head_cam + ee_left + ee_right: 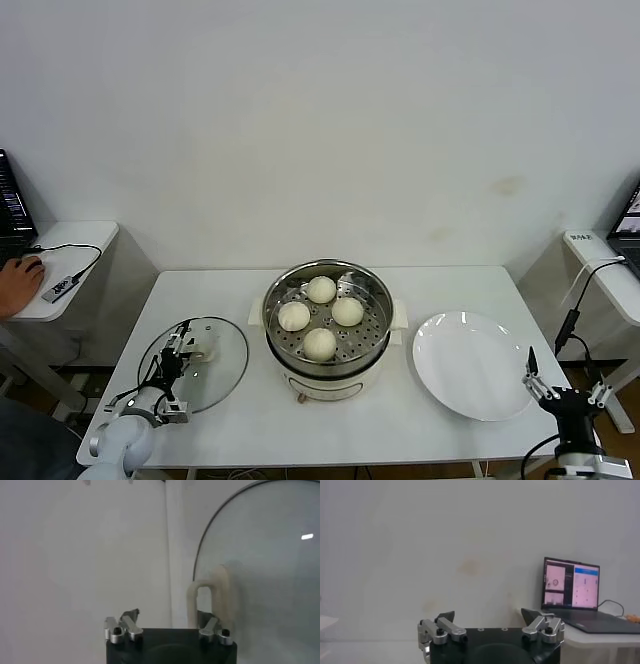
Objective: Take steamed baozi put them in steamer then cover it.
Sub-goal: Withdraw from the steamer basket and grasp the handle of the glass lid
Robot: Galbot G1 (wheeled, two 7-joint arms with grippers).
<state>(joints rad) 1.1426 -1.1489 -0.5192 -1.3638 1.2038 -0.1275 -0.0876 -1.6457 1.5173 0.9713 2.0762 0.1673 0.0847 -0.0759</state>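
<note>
Several cream-white baozi (321,289) lie in the perforated steel steamer (378,300) on the cream pot (335,381) at the table's middle. The glass cover (222,372) lies flat on the table left of the pot, with its cream handle (205,346) up. My left gripper (178,345) is open, low over the cover, right beside the handle. In the left wrist view the handle (206,597) stands by one fingertip of the left gripper (169,617), over the glass (265,555). My right gripper (566,385) is open and empty at the table's front right; it also shows in the right wrist view (487,615).
A flat white plate (470,365) lies right of the pot, close to my right gripper. A side table (60,270) at the far left has a person's hand (18,285) and cables on it. Another side table with a laptop (571,582) stands at the right.
</note>
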